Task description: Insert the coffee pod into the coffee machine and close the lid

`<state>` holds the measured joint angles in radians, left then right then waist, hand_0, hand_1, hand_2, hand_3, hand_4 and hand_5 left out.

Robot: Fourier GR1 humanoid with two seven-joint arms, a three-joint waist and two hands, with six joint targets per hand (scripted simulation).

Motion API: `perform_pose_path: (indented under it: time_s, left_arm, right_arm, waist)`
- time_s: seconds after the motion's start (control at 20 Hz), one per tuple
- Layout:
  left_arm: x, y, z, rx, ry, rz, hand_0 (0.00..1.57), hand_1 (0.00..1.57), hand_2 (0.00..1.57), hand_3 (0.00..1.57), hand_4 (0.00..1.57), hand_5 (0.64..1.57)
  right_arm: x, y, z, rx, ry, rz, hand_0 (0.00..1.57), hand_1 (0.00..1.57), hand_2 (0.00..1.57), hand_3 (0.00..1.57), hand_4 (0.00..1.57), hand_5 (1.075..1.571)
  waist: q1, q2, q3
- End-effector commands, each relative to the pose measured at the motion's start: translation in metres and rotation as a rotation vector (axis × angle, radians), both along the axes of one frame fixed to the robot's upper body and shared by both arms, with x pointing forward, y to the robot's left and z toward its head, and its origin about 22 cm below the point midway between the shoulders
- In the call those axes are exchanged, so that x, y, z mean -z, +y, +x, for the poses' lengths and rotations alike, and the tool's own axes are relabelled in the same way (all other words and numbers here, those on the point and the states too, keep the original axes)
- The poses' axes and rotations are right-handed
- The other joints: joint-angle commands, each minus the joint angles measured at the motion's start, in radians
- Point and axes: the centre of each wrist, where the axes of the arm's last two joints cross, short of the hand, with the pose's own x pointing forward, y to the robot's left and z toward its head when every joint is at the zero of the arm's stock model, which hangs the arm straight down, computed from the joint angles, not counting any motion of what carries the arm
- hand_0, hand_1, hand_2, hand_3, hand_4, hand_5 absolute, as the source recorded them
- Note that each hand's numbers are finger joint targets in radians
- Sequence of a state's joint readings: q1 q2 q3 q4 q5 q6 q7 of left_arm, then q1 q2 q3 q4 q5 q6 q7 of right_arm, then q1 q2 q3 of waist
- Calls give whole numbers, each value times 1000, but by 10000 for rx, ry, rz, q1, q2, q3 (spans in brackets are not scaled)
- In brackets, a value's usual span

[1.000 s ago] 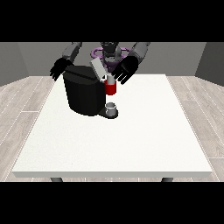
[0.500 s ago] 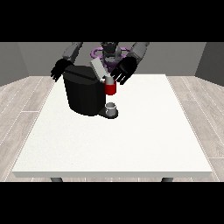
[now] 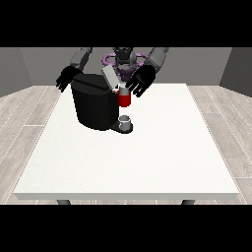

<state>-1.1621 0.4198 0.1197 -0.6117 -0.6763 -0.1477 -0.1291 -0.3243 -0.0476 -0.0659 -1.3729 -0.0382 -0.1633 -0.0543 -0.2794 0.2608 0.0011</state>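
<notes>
Black, boxy coffee machine (image 3: pixel 96 106) stood on the white table (image 3: pixel 133 157), grey lid (image 3: pixel 109 78) raised. Both hands, view's right (image 3: pixel 139 82) and left (image 3: pixel 66 78), hovered beside it, fingers spread, holding nothing.

Illumination: even and diffuse across the whole scene, with no single source evident. The tabletop (image 3: pixel 147 157) reads as a uniform bright white from its far edge to its near edge, without glare spots or hot reflections. Shadows are faint; only a soft darker patch shows at the base of the coffee machine (image 3: pixel 96 101). The machine's black body and both dark hands show little surface detail, but finger outlines stand out against the lighter table and floor. The floor (image 3: pixel 22 123) and the walls appear muted grey. No edge distortion noted; straight table edges remain straight.
</notes>
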Motion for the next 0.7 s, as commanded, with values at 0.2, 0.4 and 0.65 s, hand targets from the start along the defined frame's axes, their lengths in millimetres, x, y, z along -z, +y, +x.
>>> perform_pose_path:
  time_s: [0.2,0.4,0.65]
  left_arm:
    - [-7,11,-1,11,106,412,1066,1066,1116,945,380,1571]
    - [-18,11,0,-91,-555,291,1073,1073,1125,967,364,1571]
    - [5,-8,-2,922,77,1226,567,567,810,640,235,1571]
  right_arm:
    - [4,0,-1,232,131,82,0,0,0,0,434,1571]
    - [-20,24,4,-199,-457,86,0,0,0,0,415,1571]
    - [19,-4,-4,296,-109,86,0,0,0,0,411,1571]
  waist:
    - [220,-86,-8]
    - [-96,337,-12]
    - [406,98,-3]
